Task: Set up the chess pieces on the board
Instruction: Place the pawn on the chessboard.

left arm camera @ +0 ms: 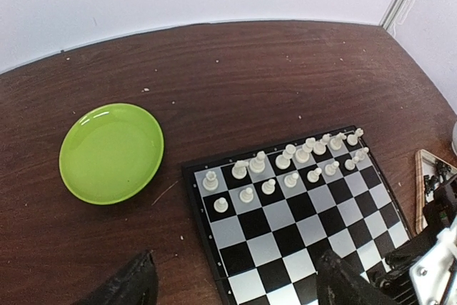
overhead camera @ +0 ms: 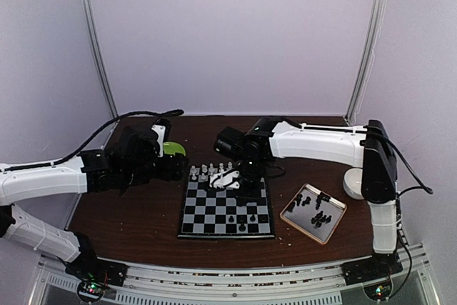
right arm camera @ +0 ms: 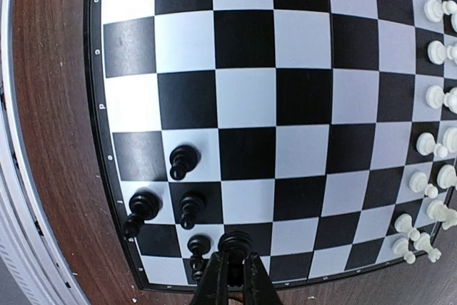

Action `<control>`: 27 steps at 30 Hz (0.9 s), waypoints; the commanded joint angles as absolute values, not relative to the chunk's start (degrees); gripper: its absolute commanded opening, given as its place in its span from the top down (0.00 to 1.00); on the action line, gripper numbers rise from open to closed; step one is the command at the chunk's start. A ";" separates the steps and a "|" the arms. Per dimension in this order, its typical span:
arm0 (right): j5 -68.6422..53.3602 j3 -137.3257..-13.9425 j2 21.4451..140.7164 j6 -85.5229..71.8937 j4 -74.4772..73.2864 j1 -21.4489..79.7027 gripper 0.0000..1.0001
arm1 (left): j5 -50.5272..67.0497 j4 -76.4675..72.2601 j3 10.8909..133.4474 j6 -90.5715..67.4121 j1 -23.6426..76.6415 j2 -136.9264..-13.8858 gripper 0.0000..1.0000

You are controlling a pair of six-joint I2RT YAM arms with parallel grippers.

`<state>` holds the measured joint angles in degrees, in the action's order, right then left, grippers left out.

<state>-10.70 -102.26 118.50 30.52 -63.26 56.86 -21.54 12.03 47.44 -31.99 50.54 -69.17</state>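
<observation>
The board [overhead camera: 214, 223] lies in the middle of the table. White chess pieces [left arm camera: 285, 162] stand in two rows along its far edge. Several black chess pieces [right arm camera: 182, 162] stand near its front right corner. More black pieces lie in the tan-rimmed tray [overhead camera: 314, 213]. My right gripper [right arm camera: 234, 266] is shut on a black chess piece [right arm camera: 234, 242] and holds it over a square near the board's edge, beside another black piece [right arm camera: 198, 246]. My left gripper [left arm camera: 235, 283] is open and empty over the table, left of the board's far left corner [left arm camera: 193, 176].
A green plate [left arm camera: 111, 151] sits on the table left of the board. A white round object [overhead camera: 353, 182] lies at the far right near the right arm's upright link. The wooden table [left arm camera: 235, 69] runs back to white walls.
</observation>
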 commanded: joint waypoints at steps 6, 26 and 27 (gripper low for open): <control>-10.63 -112.17 127.11 31.25 -68.99 57.39 0.94 | -21.70 10.90 45.31 -34.40 49.88 -67.84 0.22; -9.63 -111.59 128.88 30.29 -67.27 57.48 0.79 | -20.19 11.01 46.36 -32.91 49.83 -69.96 0.21; -9.59 -111.02 128.38 30.29 -66.80 57.48 0.78 | -19.97 11.07 46.47 -32.83 49.83 -69.92 0.21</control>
